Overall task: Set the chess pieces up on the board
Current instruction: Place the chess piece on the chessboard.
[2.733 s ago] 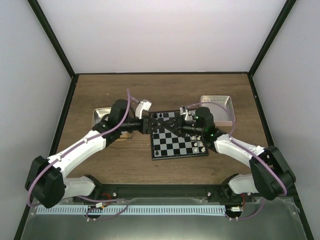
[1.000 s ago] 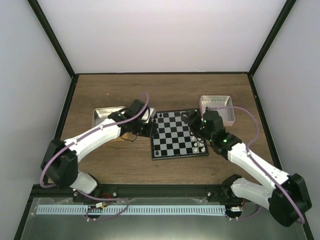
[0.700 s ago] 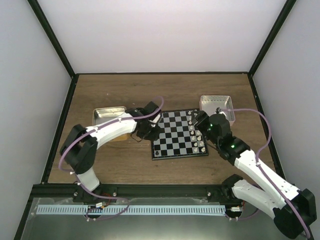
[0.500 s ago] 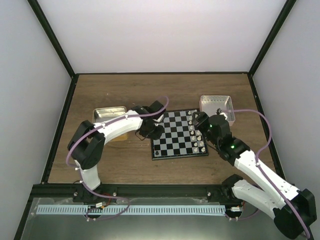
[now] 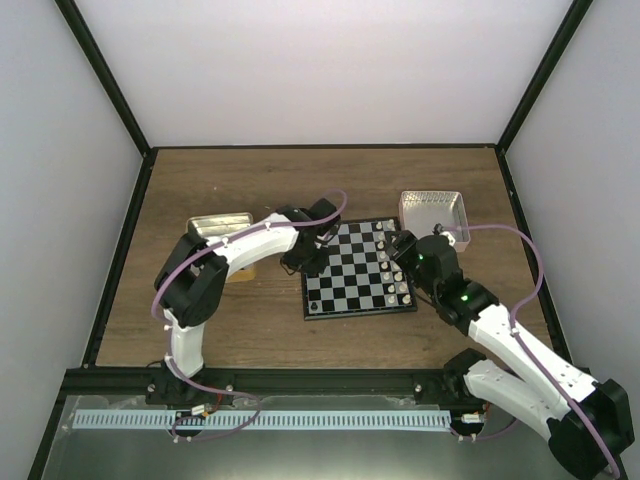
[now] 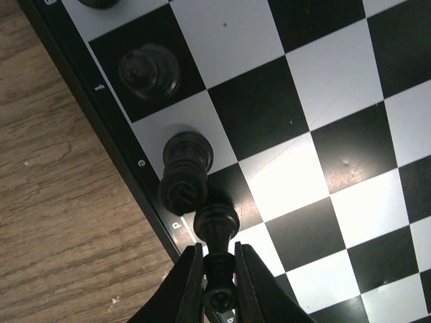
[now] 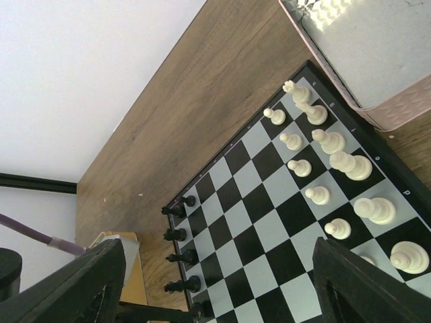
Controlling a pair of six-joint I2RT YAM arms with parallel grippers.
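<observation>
The board [image 5: 352,272] lies mid-table. In the left wrist view my left gripper [image 6: 217,254] is shut on the stem of a black chess piece [image 6: 216,222], whose base hovers at the board's left border by the square marked d. Beside it a taller black piece [image 6: 186,168] stands on e, and another [image 6: 149,69] on f. From above, the left gripper [image 5: 311,262] sits over the board's left edge. My right gripper [image 7: 219,254] is open and empty above the board [image 7: 269,229], near its right side [image 5: 402,250]. White pieces [image 7: 350,165] fill the right columns; black pieces [image 7: 183,257] line the left edge.
A metal tin [image 5: 215,228] stands left of the board, close to the left arm. A second tin [image 5: 433,212] sits at the board's far right corner, also seen in the right wrist view [image 7: 363,47]. Bare wood table [image 5: 250,320] surrounds the board.
My left gripper has come down to the board's left edge, still holding its black piece, and the arm's elbow folded in. The right gripper moved well to the right.
</observation>
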